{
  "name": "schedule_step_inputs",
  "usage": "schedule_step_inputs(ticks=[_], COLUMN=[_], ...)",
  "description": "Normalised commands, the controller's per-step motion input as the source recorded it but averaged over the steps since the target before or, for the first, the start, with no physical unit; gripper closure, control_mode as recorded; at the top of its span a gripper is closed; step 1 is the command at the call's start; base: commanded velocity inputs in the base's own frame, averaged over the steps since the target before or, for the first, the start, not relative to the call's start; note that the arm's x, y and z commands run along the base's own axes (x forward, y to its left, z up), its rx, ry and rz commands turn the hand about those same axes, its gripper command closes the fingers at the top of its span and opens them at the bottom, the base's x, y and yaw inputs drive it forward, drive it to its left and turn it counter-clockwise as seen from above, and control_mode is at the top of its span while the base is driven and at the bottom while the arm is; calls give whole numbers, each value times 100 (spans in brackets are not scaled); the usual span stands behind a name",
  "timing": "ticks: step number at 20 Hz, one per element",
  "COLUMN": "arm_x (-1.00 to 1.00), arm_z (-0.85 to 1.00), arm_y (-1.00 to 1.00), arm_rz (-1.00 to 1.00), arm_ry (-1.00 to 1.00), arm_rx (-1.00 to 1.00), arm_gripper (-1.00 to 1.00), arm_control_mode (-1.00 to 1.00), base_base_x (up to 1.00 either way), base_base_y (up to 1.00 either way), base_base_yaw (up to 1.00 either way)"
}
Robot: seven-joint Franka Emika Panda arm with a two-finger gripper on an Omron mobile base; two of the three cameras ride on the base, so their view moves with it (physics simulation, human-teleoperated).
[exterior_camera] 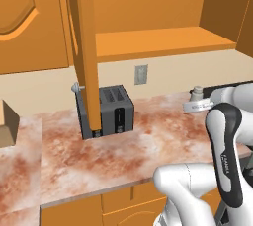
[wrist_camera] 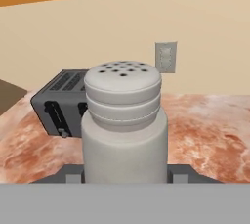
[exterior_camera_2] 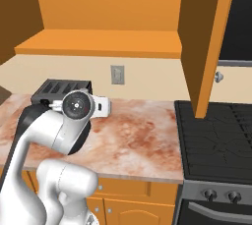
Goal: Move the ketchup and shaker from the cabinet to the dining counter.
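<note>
The light-grey shaker (wrist_camera: pixel 124 130) with its perforated round cap stands upright and very close in the hand view. My gripper (wrist_camera: pixel 126 176) is shut on its lower body, one fingertip (wrist_camera: pixel 73 178) on each side. In the left base view the shaker's cap (exterior_camera: pixel 197 91) pokes up beside my white wrist, above the marble worktop at the right. The orange cabinet stands open with a bare shelf (exterior_camera: pixel 163 42) and its door (exterior_camera: pixel 84 47) swung out. The ketchup and the dining counter are out of view.
A grey toaster (exterior_camera: pixel 111 109) sits on the marble worktop (exterior_camera: pixel 148 141) under the cabinet, below a wall socket (exterior_camera: pixel 141 74). A black stove (exterior_camera_2: pixel 216 140) adjoins the worktop on the right. The other cabinet door (exterior_camera_2: pixel 206 42) hangs open over the stove.
</note>
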Motion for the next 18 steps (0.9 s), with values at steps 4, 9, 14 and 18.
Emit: schedule_step_inputs(ticks=[4, 9, 14, 18], arm_x=[0, 0, 0, 0], arm_z=[0, 0, 0, 0], arm_y=[0, 0, 0, 0], arm_rz=[0, 0, 0, 0], arm_ry=[0, 0, 0, 0], arm_rx=[0, 0, 0, 0], arm_gripper=[100, 100, 100, 100], arm_control_mode=[100, 100, 100, 100], base_base_x=[-46, -75, -86, -94], base_base_y=[0, 0, 0, -1], base_base_yaw=[0, 1, 0, 0])
